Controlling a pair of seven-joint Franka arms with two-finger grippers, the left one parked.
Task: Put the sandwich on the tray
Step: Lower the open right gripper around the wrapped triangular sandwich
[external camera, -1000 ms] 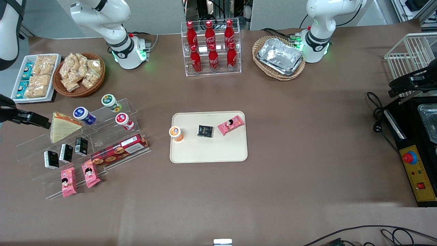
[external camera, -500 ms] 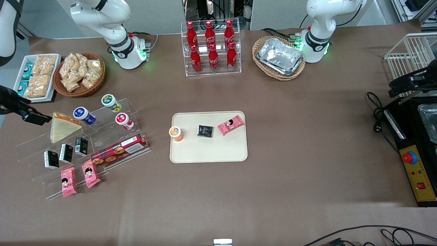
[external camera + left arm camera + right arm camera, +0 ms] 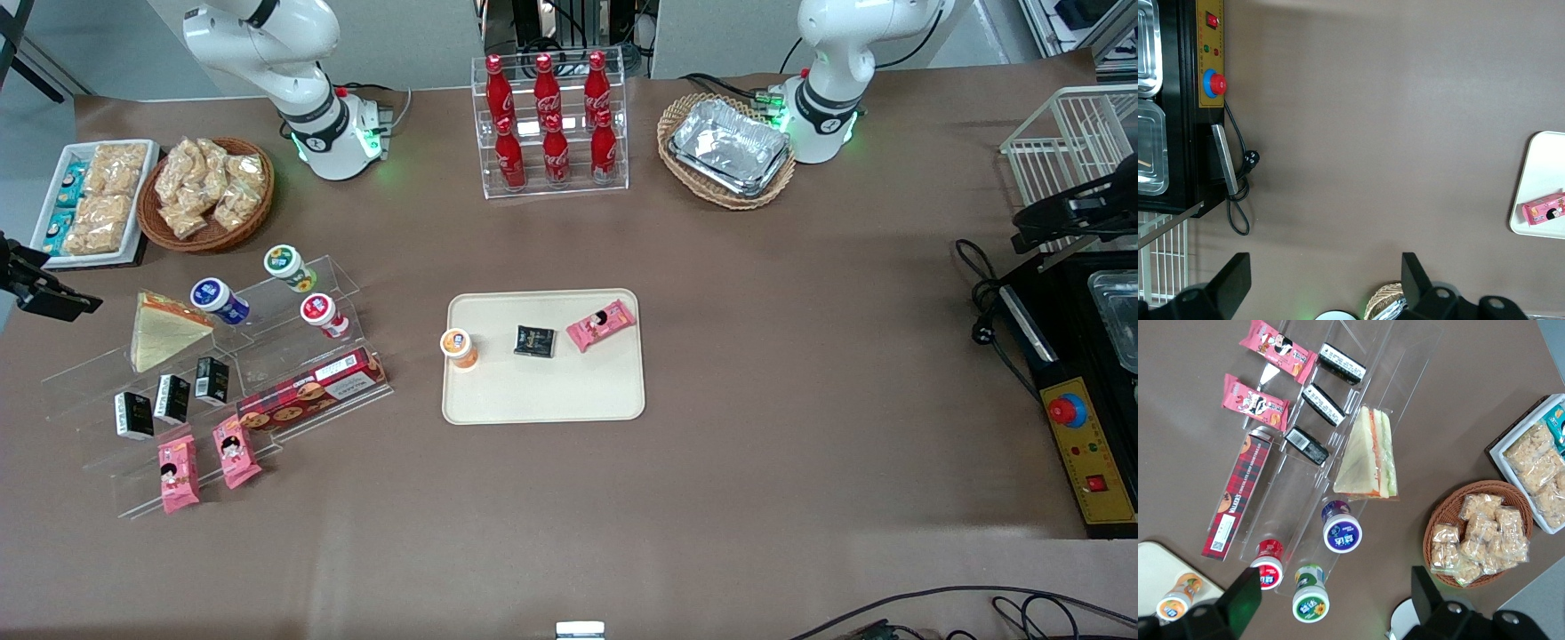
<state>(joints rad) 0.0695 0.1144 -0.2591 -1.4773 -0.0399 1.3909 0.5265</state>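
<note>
Brown table [image 3: 800, 373]; wide-open black two-finger gripper [image 3: 1335, 603] hovers empty above clear-wrapped triangular sandwich [image 3: 162, 330] on clear acrylic stand [image 3: 267, 356], cream rectangular tray [image 3: 542, 391] well apart

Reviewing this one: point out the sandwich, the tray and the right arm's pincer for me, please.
sandwich [image 3: 1365, 463]: right wrist view, on the white bread face.
tray [image 3: 542, 391]: front view, on a bare part of its floor.
pincer [image 3: 53, 302]: front view, on its dark tip, apart from the sandwich, at the working arm's table end.
</note>
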